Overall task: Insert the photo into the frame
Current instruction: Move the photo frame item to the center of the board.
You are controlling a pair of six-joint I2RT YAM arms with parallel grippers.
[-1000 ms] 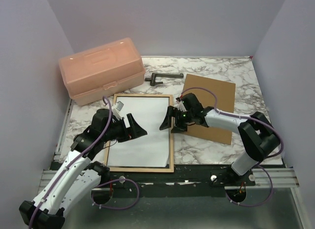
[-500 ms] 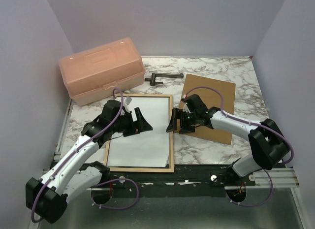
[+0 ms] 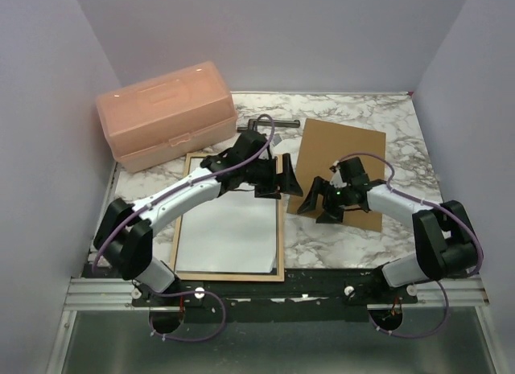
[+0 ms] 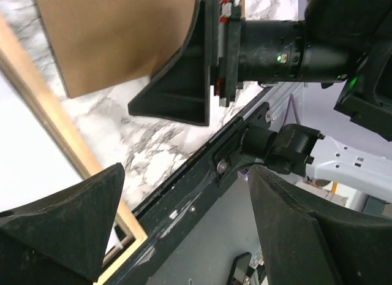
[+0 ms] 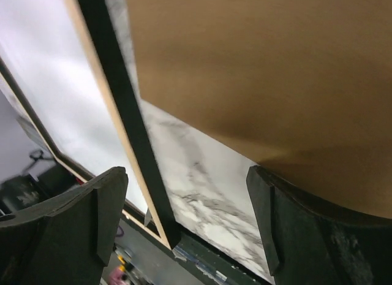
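Top external view: on the table (image 3: 378,108), the frame (image 3: 229,275) lies tan face up by the near edge, left of centre, long axis near-to-far. The photo (image 3: 229,233) sits inside it, white back up. The backing board (image 3: 346,149) lies to its right. My left gripper (image 3: 280,181), jaws wide, hangs over the frame's far right corner and is the nearer. My right gripper (image 3: 319,205), jaws wide, is over the board's left edge.

The photo (image 3: 229,233) lies in the frame (image 3: 229,275) — backing board (image 3: 346,145) to its right.
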